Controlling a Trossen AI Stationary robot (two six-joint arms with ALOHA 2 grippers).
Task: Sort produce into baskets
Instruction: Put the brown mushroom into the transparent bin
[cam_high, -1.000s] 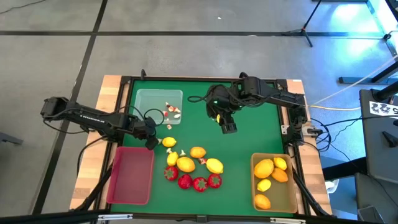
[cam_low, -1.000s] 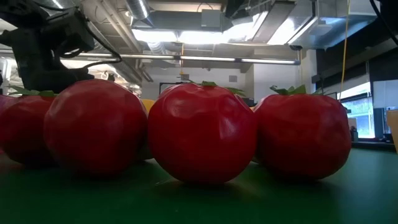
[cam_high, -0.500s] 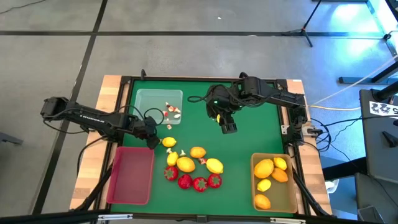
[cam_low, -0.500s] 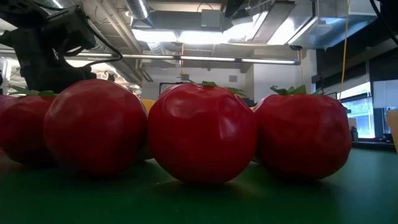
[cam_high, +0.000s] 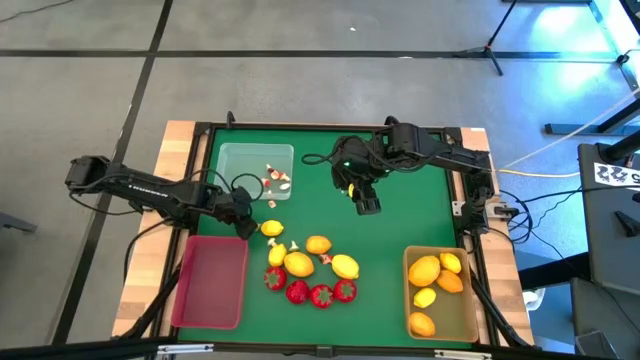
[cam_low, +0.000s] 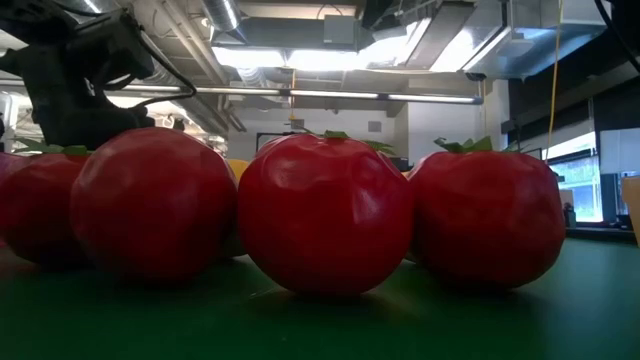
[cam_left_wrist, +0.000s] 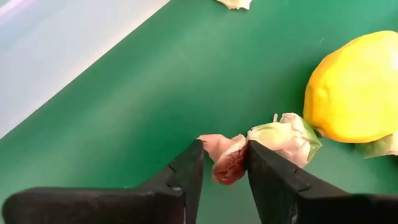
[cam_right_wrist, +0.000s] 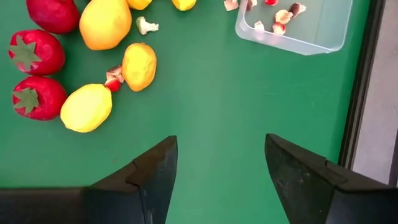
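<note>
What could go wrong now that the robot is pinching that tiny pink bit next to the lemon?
The left gripper pinches only the edge of the small white-and-red bit, so it might slip out when lifted. A second white-and-green bit touches it and could be dragged along. The lemon sits right beside them, so a sideways nudge could roll it.

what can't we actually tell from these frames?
- Low view: the tomatoes fill the frame, hiding the baskets and most other produce.
- High view: the left gripper is too small to show a grip; only the left wrist view shows its jaws closing around a pink-and-red bit.
- Clear basket: its bits are too small to count.
- Right gripper: open over bare mat, fingertips in full view.
</note>
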